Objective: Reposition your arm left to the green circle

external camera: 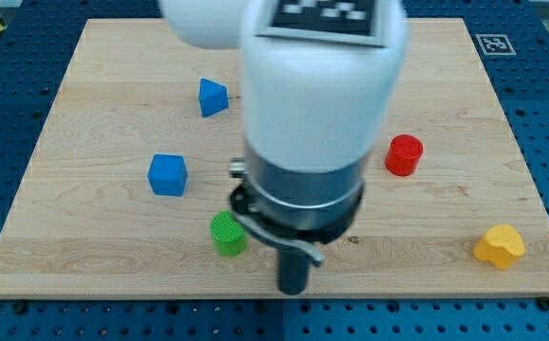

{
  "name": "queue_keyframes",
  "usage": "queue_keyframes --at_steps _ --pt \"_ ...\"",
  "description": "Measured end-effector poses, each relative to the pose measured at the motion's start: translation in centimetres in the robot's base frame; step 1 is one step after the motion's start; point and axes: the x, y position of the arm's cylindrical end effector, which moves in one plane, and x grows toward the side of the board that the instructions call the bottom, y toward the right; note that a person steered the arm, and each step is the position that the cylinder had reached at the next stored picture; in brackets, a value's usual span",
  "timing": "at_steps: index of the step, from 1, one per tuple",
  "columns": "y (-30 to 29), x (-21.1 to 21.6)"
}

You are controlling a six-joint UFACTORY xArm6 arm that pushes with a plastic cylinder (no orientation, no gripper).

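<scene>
The green circle [227,233], a short green cylinder, stands on the wooden board [104,256] near the view's bottom, left of centre. My arm's large white and dark body fills the middle of the view. Its dark rod comes down to my tip [294,289], close to the board's bottom edge. My tip is to the right of the green circle and slightly below it, a small gap apart, not touching it.
A blue cube [168,174] lies up and left of the green circle. A blue wedge-like block [212,97] lies toward the top. A red cylinder [403,154] is at the right. A yellow block [499,246] sits at the bottom right.
</scene>
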Motion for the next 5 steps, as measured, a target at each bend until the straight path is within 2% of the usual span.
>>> queue_keyframes --at_steps 2,5 --pt "-6.2 0.0" --pt "-7.4 -0.3"
